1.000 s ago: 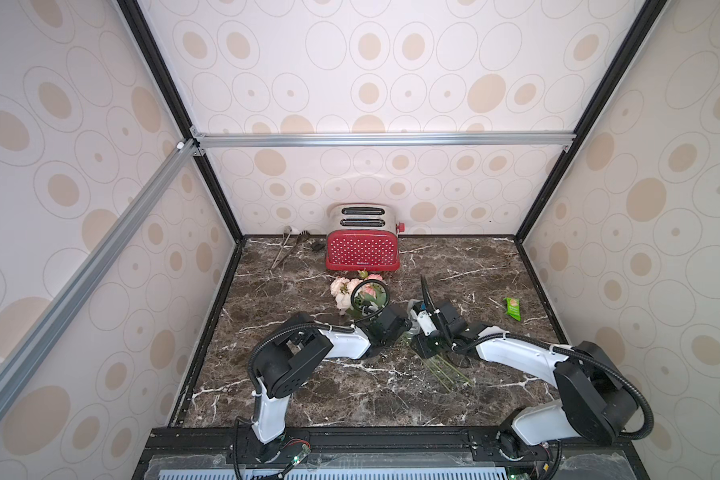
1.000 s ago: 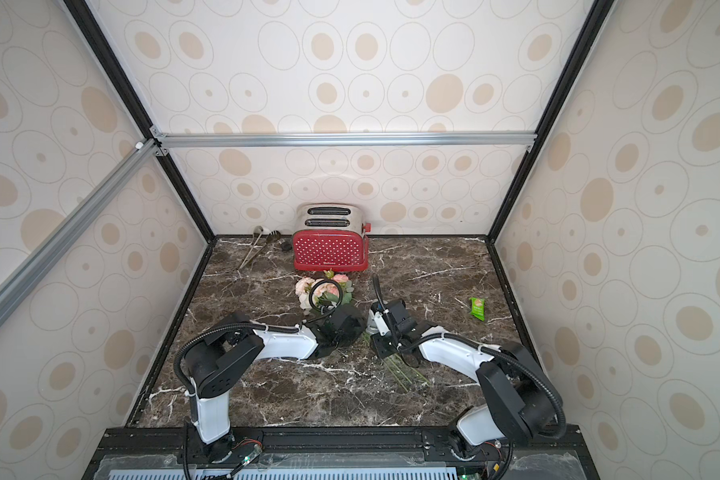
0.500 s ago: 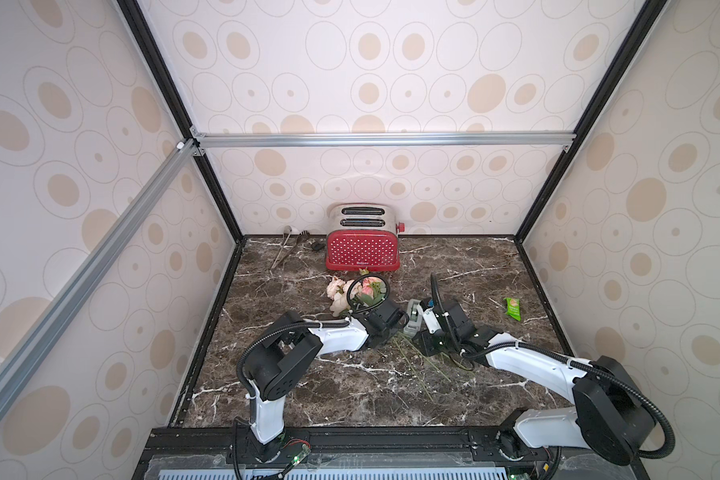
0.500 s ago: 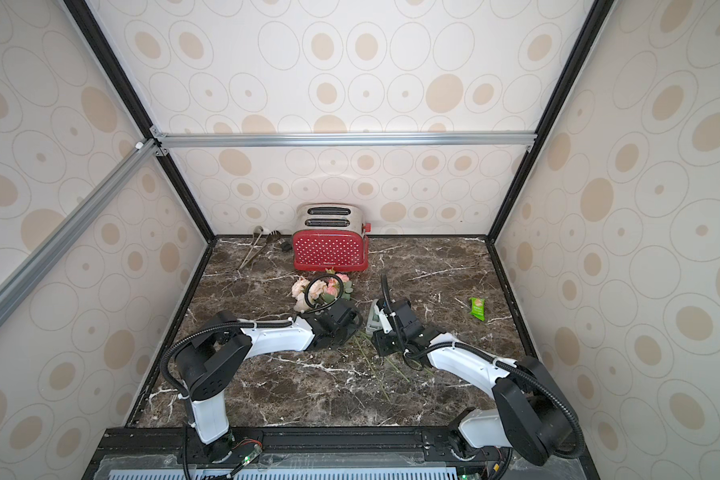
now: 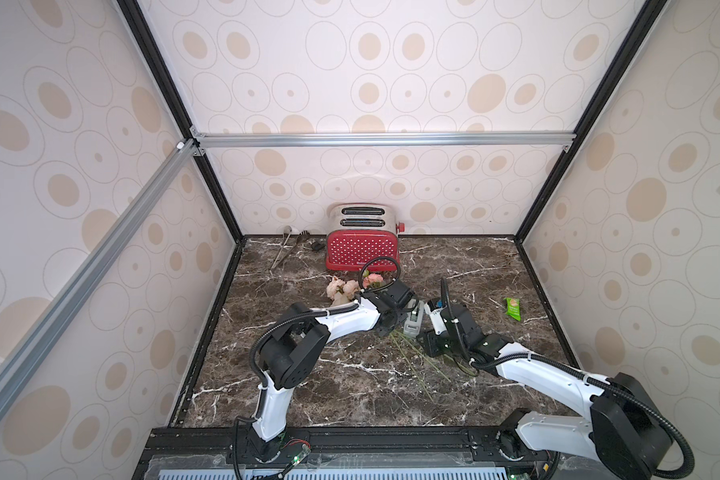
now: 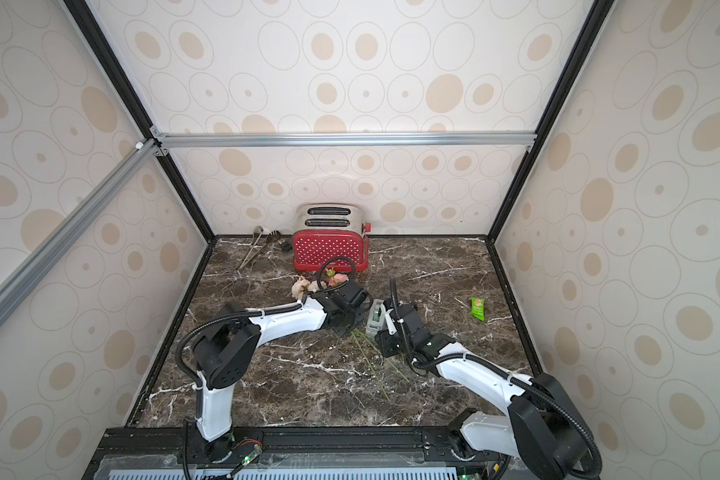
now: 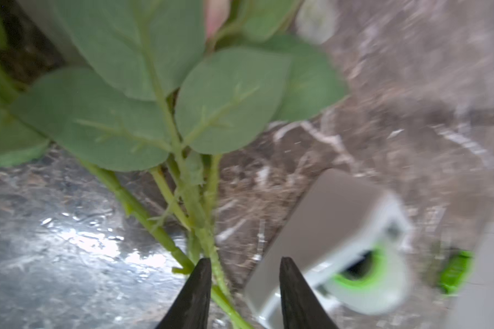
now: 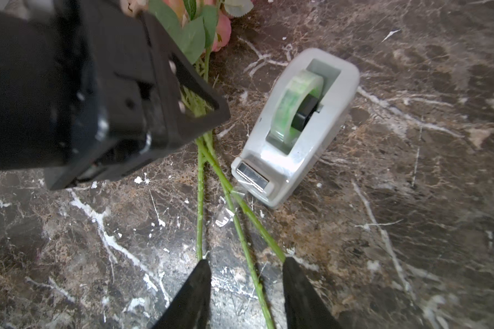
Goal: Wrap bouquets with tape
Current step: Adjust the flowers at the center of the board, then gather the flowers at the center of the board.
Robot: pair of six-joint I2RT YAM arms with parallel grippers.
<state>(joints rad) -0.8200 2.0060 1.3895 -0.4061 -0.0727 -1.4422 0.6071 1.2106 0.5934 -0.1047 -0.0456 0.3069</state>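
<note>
The bouquets, one bunch with pink and cream heads, lie on the marble top with thin green stems fanning toward the front. The tape, a grey-white dispenser holding a green roll, stands just right of the stems. A clear strip runs from its cutter onto them. My left gripper is open around the stems below the leaves. Low over the stem ends, my right gripper is open with one stem between its fingers.
A red toaster stands at the back wall, with metal tongs to its left. A green snack packet lies at the right. Patterned walls close in the table on three sides.
The bouquet lies almost where it was, its stem ends a little farther left. My right gripper has risen a little. The left jaws have parted slightly.
</note>
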